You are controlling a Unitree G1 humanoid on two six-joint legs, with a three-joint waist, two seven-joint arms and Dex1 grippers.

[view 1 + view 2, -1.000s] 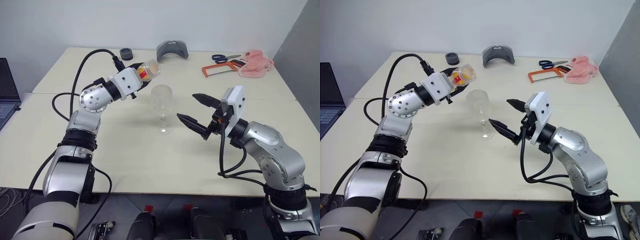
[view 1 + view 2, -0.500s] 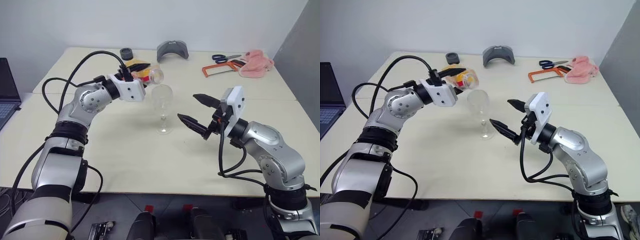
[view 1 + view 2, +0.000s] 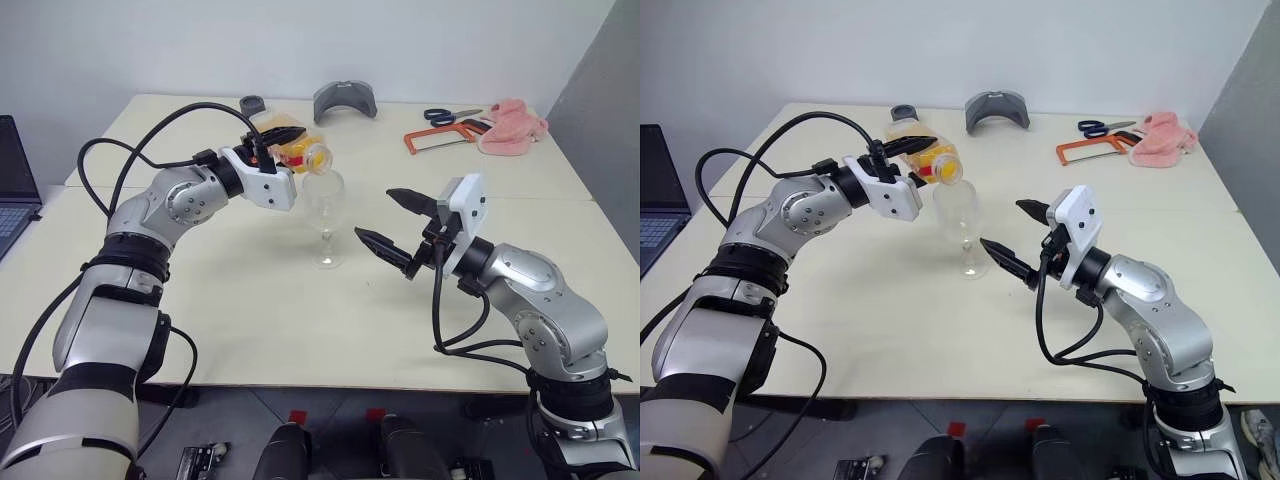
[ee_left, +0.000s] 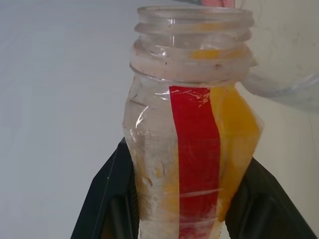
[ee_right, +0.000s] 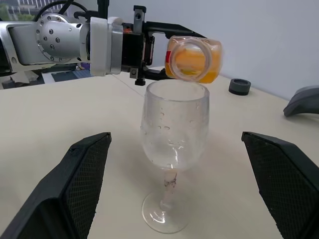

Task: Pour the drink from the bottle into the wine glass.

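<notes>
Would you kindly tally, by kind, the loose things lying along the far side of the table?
Black ring: 1
Grey curved part: 1
Scissors: 1
Orange hacksaw: 1
Pink cloth: 1
Total: 5

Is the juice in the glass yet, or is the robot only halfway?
About halfway. Done: the bottle is uncapped, gripped by the left end effector and tipped on its side, mouth over the glass. In hand: the pour itself; the orange drink sits at the bottle's mouth. Left: the glass holds only droplets, no juice. The right end effector is open beside the glass, apart from it.
</notes>
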